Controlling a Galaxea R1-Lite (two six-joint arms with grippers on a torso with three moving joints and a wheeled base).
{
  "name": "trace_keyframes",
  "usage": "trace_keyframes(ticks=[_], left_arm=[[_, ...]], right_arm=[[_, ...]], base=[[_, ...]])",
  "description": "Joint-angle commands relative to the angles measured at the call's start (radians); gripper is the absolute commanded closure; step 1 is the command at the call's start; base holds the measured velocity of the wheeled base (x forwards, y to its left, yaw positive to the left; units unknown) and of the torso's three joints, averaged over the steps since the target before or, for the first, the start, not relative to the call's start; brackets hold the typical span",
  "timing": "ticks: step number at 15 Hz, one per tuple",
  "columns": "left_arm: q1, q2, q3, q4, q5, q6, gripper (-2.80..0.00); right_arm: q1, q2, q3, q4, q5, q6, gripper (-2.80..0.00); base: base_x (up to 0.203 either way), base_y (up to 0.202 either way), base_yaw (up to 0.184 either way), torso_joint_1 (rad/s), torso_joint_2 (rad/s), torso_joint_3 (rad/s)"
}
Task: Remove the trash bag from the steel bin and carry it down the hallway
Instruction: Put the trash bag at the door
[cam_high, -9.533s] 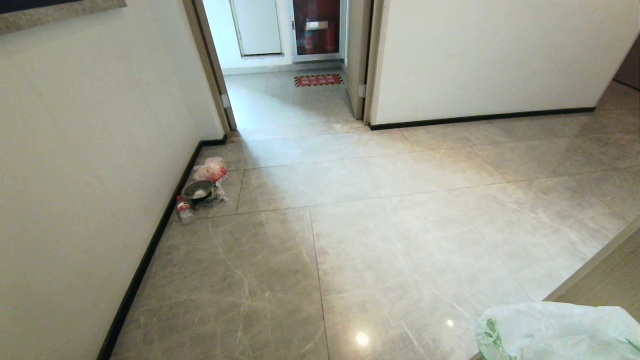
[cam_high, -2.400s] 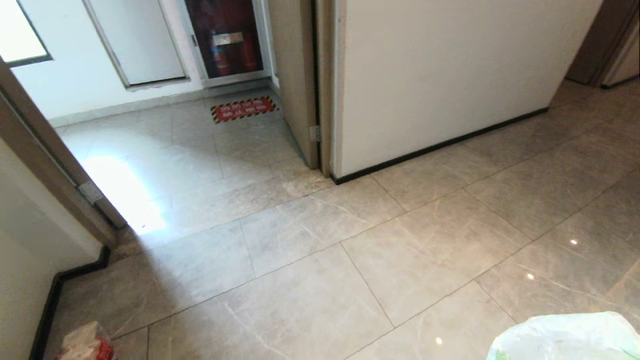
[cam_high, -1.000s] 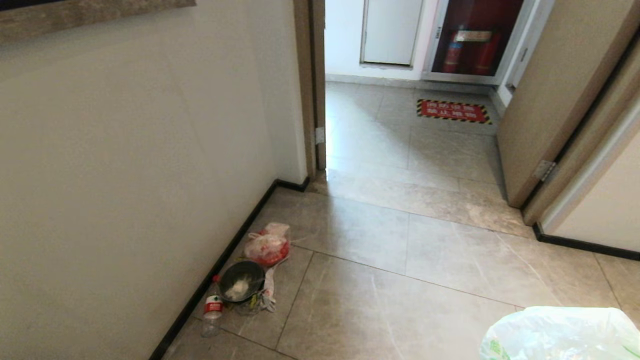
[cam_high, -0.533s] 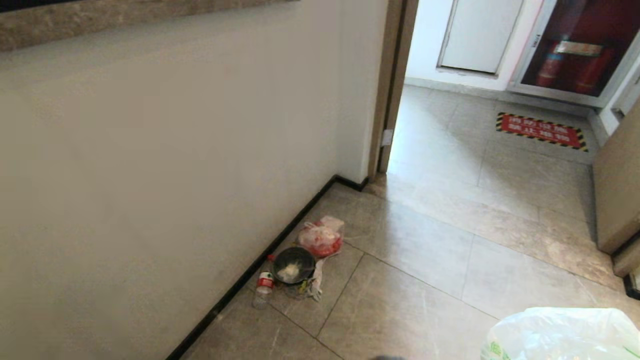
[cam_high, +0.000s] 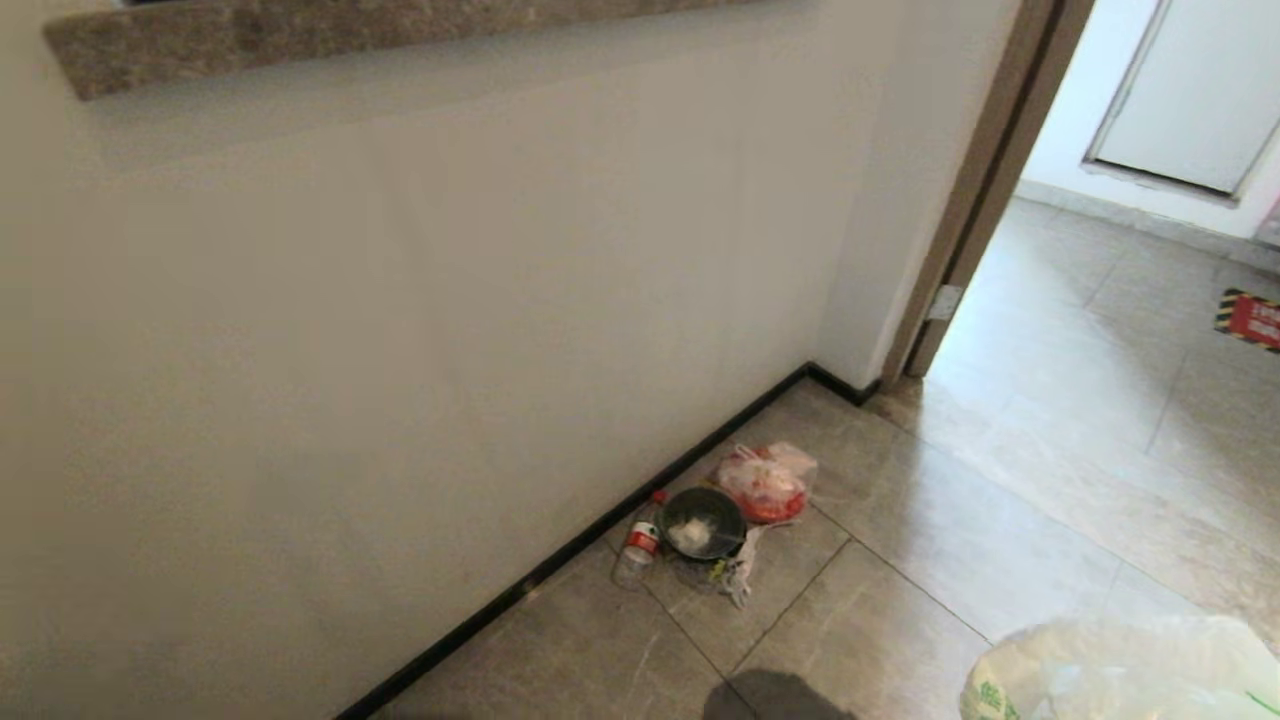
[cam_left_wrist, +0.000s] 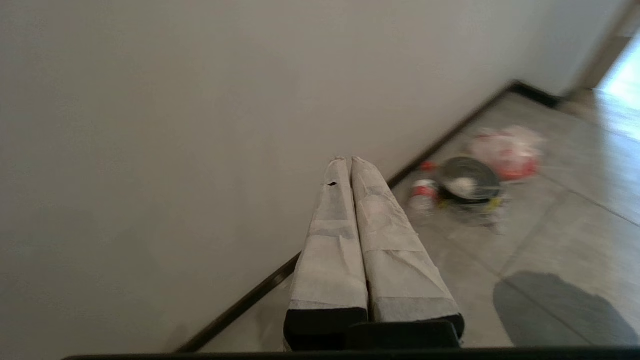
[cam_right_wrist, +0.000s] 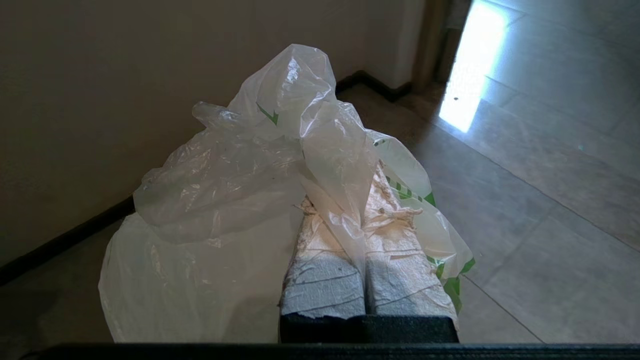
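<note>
In the head view, the hallway's grey marbled floor tiles (cam_high: 900, 600) ran along a white wall (cam_high: 400, 350) edged with a dark baseboard (cam_high: 580, 555), and a tan wood door frame (cam_high: 985, 170) stood at the wall's far end. Against the baseboard lay a small heap of litter: a clear plastic bottle with a red label (cam_high: 637, 555), a small dark round bowl (cam_high: 700, 522) just beside it, and a pinkish-red plastic bag (cam_high: 765, 483) touching the bowl's far side. The thin translucent white trash bag with green print (cam_high: 1120, 670) showed at the lower right corner of this view, off the floor.

In the left wrist view, the left tool (cam_left_wrist: 346, 161) had its two paper-wrapped fingers (cam_left_wrist: 335, 235) pressed together with nothing between them, pointing toward the wall, with the litter heap on the floor beyond it.

In the right wrist view, the right tool (cam_right_wrist: 345, 205) was clenched on a gathered fold of the trash bag (cam_right_wrist: 240, 190), the plastic pinched between its wrapped fingers (cam_right_wrist: 400, 270) and billowing up over and around them, above the floor tiles near the baseboard.
</note>
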Motion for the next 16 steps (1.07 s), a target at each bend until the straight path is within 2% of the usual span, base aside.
trace_keyframes(ticks=[1, 16], left_arm=[[0.000, 0.000, 0.000, 0.000, 0.000, 0.000, 0.00], [0.000, 0.000, 0.000, 0.000, 0.000, 0.000, 0.00]], right_arm=[[0.000, 0.001, 0.000, 0.000, 0.000, 0.000, 0.00], [0.000, 0.001, 0.000, 0.000, 0.000, -0.002, 0.00]], base=[[0.001, -0.014, 0.173, 0.005, 0.00, 0.002], [0.002, -0.018, 0.167, 0.001, 0.00, 0.002]])
